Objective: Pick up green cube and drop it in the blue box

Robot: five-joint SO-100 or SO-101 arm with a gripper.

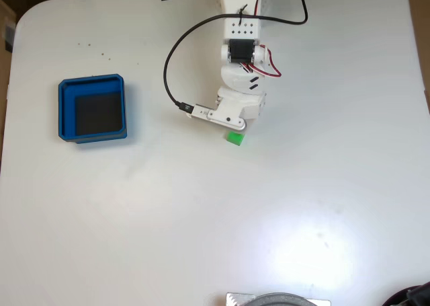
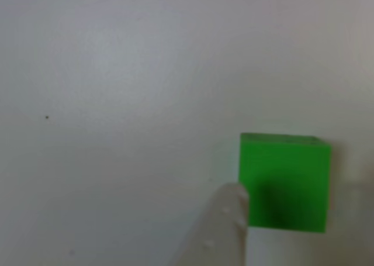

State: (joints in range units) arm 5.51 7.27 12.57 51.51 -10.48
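The green cube (image 1: 235, 138) rests on the white table just below the white arm's folded wrist, near the middle of the fixed view. My gripper (image 1: 234, 131) points down over it, its fingers mostly hidden under the wrist. In the other view the cube (image 2: 285, 181) fills the lower right, and one pale finger (image 2: 224, 222) comes up from the bottom edge and touches the cube's left side. A faint blur sits at the right edge beyond the cube. The blue box (image 1: 92, 109) with its dark floor lies far to the left, with nothing in it.
A black cable (image 1: 172, 57) loops from the arm's base to the wrist. A grey round object (image 1: 279, 299) pokes in at the bottom edge. The white table (image 1: 201, 218) spreads bare between the cube and the blue box.
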